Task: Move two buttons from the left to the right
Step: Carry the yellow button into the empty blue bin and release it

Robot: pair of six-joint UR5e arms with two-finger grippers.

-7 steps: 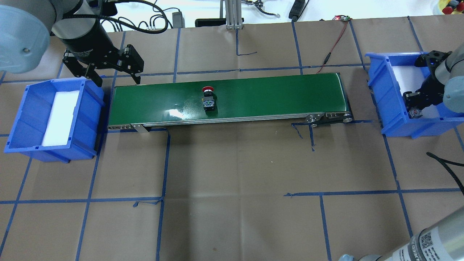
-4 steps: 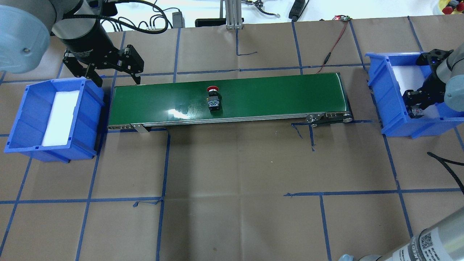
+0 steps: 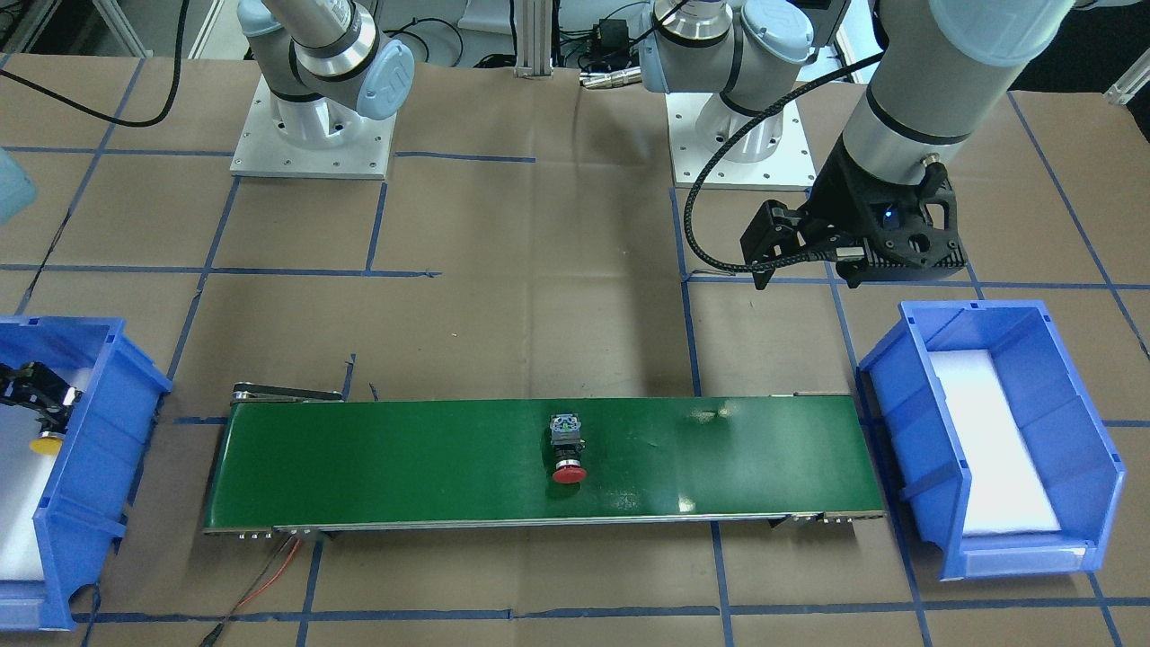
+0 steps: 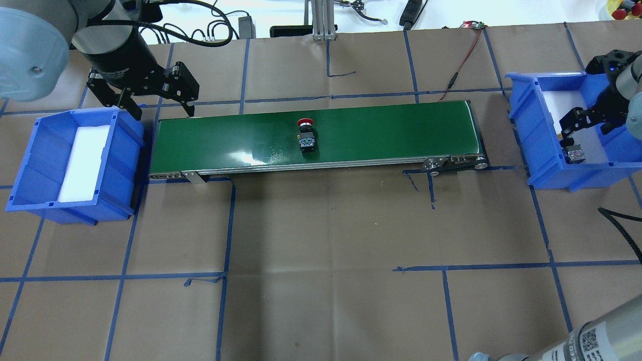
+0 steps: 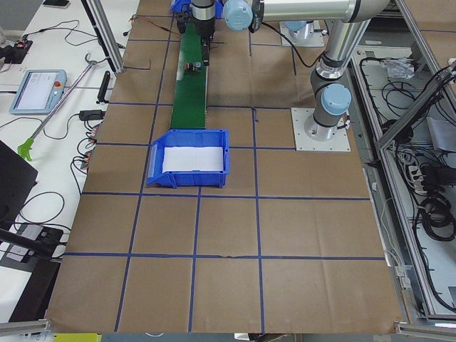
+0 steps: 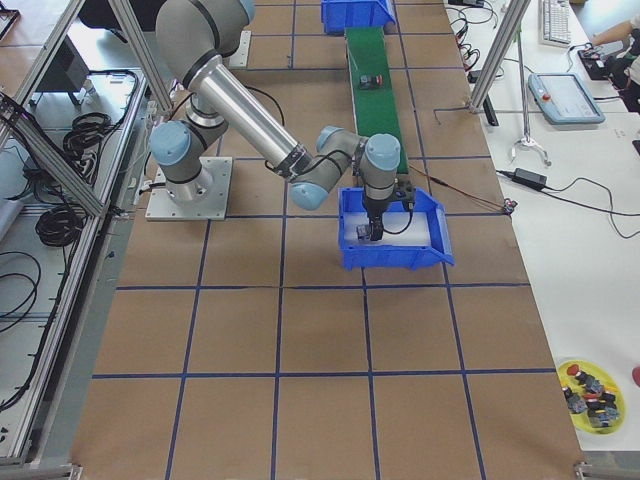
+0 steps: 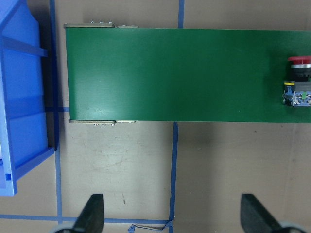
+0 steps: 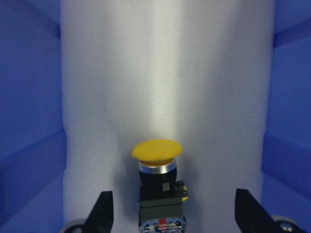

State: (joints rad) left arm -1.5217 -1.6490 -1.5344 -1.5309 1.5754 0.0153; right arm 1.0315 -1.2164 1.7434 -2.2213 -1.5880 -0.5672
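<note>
The red-capped button (image 4: 306, 136) lies on its side on the green conveyor belt (image 4: 391, 130), near its middle; it also shows in the front view (image 3: 567, 449) and at the right edge of the left wrist view (image 7: 299, 82). The yellow-capped button (image 8: 158, 179) lies on the white foam in the blue bin (image 4: 532, 125) at the robot's right, also visible from overhead (image 4: 575, 154). My right gripper (image 4: 582, 131) is open just above it, one finger (image 8: 102, 213) on either side, apart from it. My left gripper (image 4: 163, 113) is open and empty, above the belt's left end.
A second blue bin (image 4: 30, 165) with white foam, nothing on it, stands left of the belt. A red wire (image 4: 464, 60) runs from the belt's far right end to the table's back. Blue tape lines cross the brown table.
The red button has ridden the belt to the right. My right gripper has risen off the yellow button, which stays on the foam in the right bin. The left gripper has not moved.
</note>
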